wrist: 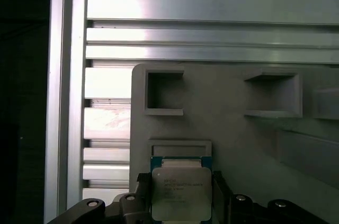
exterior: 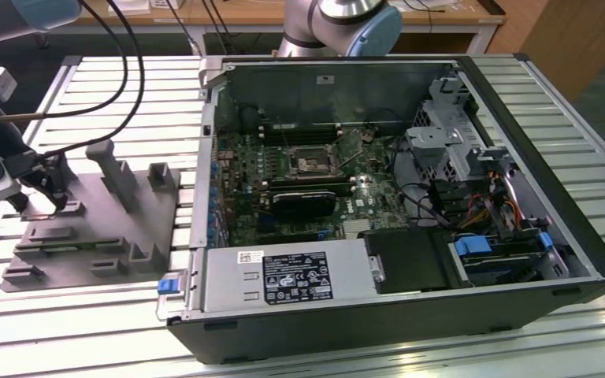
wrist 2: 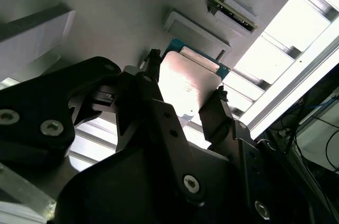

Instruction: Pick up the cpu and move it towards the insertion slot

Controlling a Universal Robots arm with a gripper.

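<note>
My gripper [wrist 2: 185, 89] looks clamped on the cpu [wrist: 181, 192] edges, chip at the grey fixture block [exterior: 92, 228] well apart from the insertion slot [exterior: 311, 163], so I'd lift straight and level.

— What sort of place is this?
— A robotics lab, I'd say. The table [exterior: 124, 79] is slatted aluminium extrusion, with a grey fixture block [exterior: 92, 228] beside an opened computer case [exterior: 387, 197] (its motherboard [exterior: 302, 173] laid bare).
— Anything else?
— Black cables [exterior: 126, 55] trailing across, a robot arm joint [exterior: 329, 27] behind, and a wooden-topped desk [exterior: 450, 17] beyond.
</note>
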